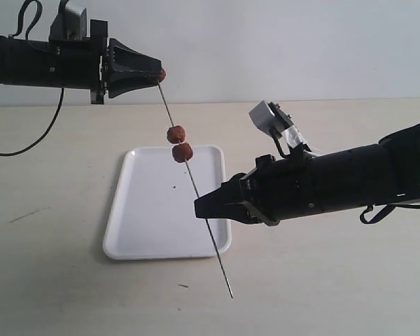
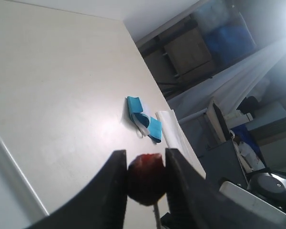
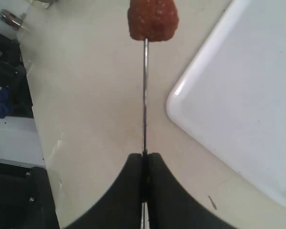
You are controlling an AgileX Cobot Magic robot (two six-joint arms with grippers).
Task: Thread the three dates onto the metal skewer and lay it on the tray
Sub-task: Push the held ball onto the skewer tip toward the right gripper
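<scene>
Here the right gripper is clamped tight on the metal skewer, which slants in the air from eleven o'clock down to five o'clock over the tray. The left gripper pinches one date at the skewer's upper end. Two other dates sit threaded midway, touching each other, near the tray's twelve o'clock rim.

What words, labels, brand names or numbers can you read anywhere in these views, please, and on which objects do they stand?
No text can be read in any view.
The tray and the metal skewer bear no visible writing.
The blue and white folded item on the table shows no legible print.
The room clutter behind it is too blurred to read.
</scene>
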